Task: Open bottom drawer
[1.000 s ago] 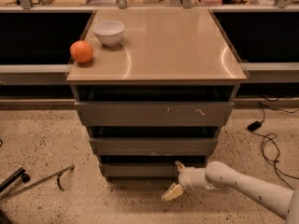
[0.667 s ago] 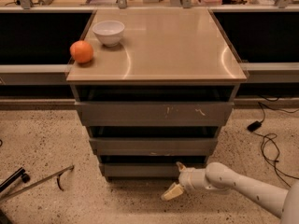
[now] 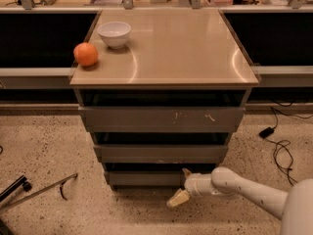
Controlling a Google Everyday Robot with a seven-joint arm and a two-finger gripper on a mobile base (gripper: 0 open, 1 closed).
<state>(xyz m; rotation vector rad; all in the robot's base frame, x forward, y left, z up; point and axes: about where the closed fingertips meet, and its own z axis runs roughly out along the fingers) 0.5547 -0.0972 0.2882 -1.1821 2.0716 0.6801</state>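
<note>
Sitting just behind end effector (image 3: 182,186), bottom drawer (image 3: 144,178)

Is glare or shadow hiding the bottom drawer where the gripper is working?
Camera view: glare only streaks the cabinet top, well above the work. Camera view: the recess over the bottom drawer is black shadow, so its upper lip is hard to read. The gripper, at that drawer's right front, is evenly lit.

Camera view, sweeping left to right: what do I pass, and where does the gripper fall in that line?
Metal rod on the floor → orange → white bowl → gripper, open at the bottom drawer front, right of its middle → black plug and cable.
</note>
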